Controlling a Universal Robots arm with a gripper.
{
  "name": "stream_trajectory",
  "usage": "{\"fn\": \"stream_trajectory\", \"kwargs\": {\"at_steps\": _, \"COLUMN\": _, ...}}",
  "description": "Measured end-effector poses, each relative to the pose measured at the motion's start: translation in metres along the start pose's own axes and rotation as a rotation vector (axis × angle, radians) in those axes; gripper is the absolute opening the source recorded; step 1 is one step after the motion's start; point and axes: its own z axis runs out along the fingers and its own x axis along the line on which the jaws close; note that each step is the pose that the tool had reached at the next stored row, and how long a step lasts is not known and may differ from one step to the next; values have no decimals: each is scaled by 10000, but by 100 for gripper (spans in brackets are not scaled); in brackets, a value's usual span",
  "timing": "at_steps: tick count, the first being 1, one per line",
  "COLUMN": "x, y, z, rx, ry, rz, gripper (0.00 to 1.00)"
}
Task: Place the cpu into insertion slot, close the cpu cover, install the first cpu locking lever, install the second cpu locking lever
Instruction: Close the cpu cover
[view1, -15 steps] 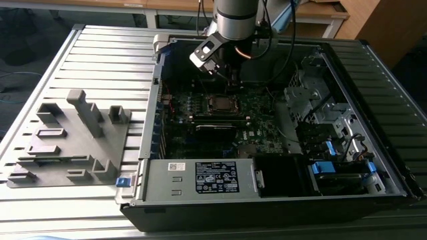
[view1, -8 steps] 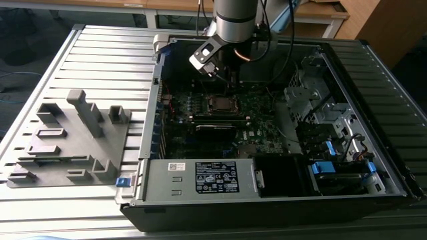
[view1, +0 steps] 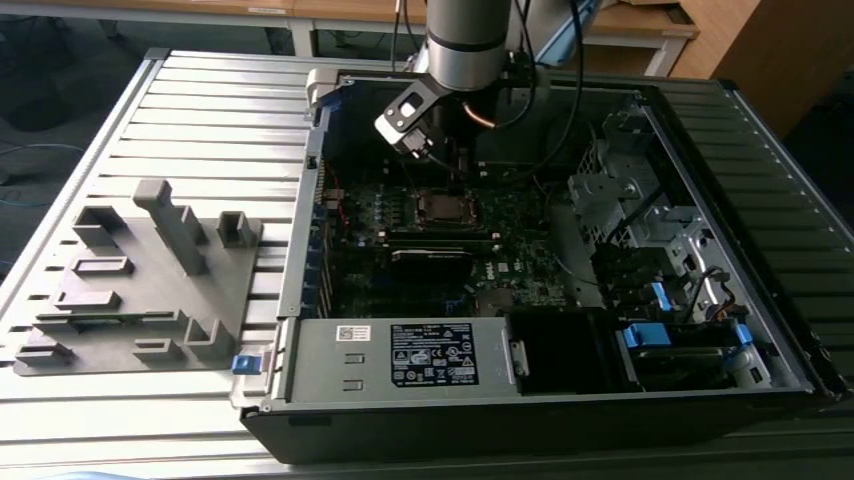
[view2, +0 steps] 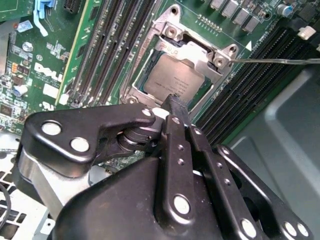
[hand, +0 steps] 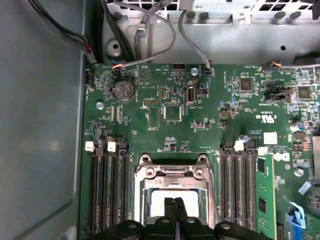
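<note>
While the gripper (view2: 175, 100) hangs low over the insertion slot (view2: 131, 95), its fingers are pinched together with nothing between them. The cpu (view2: 170, 80) sits inside the slot, grey top showing through the square opening of the cpu cover (view2: 200, 52), which looks lowered onto it. A thin locking lever (view2: 280, 61) juts sideways from the slot's corner, over the memory slots (view2: 250, 95) beside it, and looks unlatched.

Risks, judged from here:
- The closed tip points at the slot's near edge; pushing down there could land on the cpu top instead of the cover frame and scratch or shift it.
- The lever is a thin wire; a narrow tip could slip off it and strike the memory slots next to the slot.
- If the cover is not fully flat, forcing the lever may stress the slot. Whether it is flat cannot be told.

The cpu lies just beyond the fingertips in both wrist views, close beneath them, contact not clear.
</note>
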Motion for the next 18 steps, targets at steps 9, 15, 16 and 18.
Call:
{"fn": "stream_trajectory", "kwargs": {"at_steps": 9, "x": -1, "y": -36, "z": 31, "rx": -9, "ry": -13, "rz": 0, "gripper": 11}}
{"fn": "stream_trajectory", "kwargs": {"at_steps": 15, "x": -1, "y": -62, "z": 40, "rx": -16, "ry": -14, "rz": 5, "gripper": 11}}
{"fn": "stream_trajectory", "kwargs": {"at_steps": 16, "x": -1, "y": -62, "z": 41, "rx": -16, "ry": -14, "rz": 5, "gripper": 11}}
{"fn": "stream_trajectory", "kwargs": {"at_steps": 18, "x": -1, "y": -62, "z": 41, "rx": -16, "ry": -14, "rz": 4, "gripper": 11}}
